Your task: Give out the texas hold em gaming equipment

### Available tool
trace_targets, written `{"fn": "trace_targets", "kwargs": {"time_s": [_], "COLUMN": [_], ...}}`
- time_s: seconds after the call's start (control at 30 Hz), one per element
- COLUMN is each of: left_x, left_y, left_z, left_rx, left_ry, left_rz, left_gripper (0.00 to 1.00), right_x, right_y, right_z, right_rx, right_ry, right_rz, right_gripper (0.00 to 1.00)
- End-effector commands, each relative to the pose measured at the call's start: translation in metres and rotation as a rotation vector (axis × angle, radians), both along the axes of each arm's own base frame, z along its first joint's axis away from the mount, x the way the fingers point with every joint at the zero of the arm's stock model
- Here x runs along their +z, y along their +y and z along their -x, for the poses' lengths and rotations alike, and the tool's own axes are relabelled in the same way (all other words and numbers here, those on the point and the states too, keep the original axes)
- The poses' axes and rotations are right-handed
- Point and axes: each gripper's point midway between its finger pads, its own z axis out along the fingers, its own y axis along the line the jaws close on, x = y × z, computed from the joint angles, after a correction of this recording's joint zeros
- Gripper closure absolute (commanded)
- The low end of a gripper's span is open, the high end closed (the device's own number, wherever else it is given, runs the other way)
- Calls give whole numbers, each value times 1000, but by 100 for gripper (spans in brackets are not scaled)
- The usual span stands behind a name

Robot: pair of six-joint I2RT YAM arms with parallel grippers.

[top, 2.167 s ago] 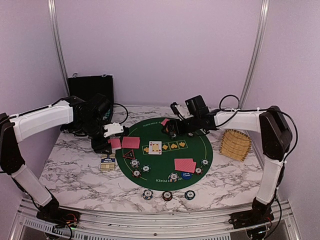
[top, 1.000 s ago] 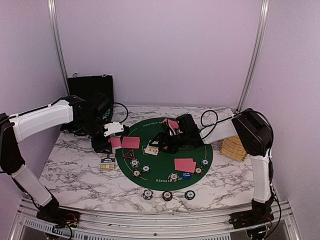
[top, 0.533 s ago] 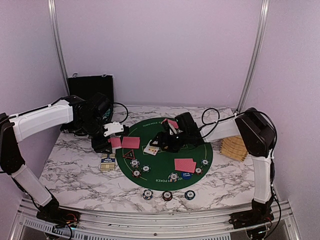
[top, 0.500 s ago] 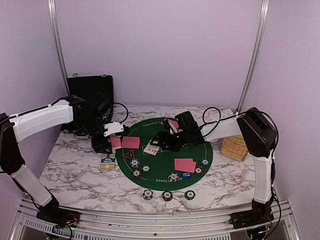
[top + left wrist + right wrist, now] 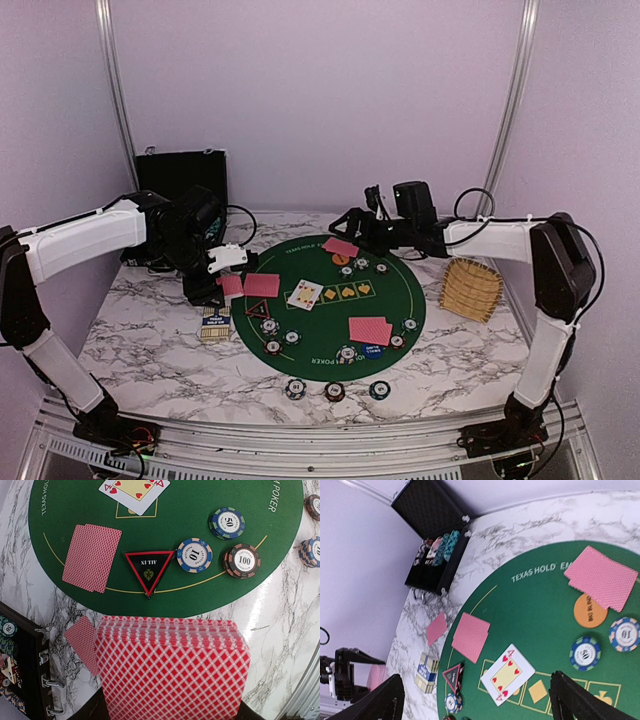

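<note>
My left gripper is shut on a deck of red-backed playing cards, held over the marble just left of the green mat; the deck hides its fingers. One four of hearts lies face-up mid-mat. Red-backed pairs lie at the mat's left, far side and near right. A red-rimmed black triangle sits beside striped chips. An orange button lies under the far pair. My right gripper hangs open and empty above the mat's far edge.
An open black case with chips stands back left. A blue-and-yellow card box and one loose card lie on the marble left of the mat. A tan slatted wooden object sits right. Three chips lie off the mat's near edge.
My right gripper has lifted off the face-up card and drawn back to the mat's far side, jaws wider. The card now lies flat. The left arm has not moved.
</note>
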Motion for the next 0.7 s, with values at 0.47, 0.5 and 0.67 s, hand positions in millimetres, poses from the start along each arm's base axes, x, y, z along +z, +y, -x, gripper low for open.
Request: {"fn": "trace_targets", "kwargs": {"time_s": [0.47, 0.5, 0.67], "left_x": [16, 17, 18], "left_y": [-3, -3, -6], "left_z": [0, 0, -2], "left_rx": [3, 3, 6], "left_ry": [-17, -18, -17], "left_rz": [32, 34, 42], "left_gripper": [100, 100, 100], "right_x": [-23, -29, -27], "right_y": [38, 46, 85], "right_z": [46, 50, 75], "right_rx": [119, 142, 251], "right_ry": [156, 171, 162], "right_rz": [-172, -132, -117], "right_gripper": [1, 1, 1]}}
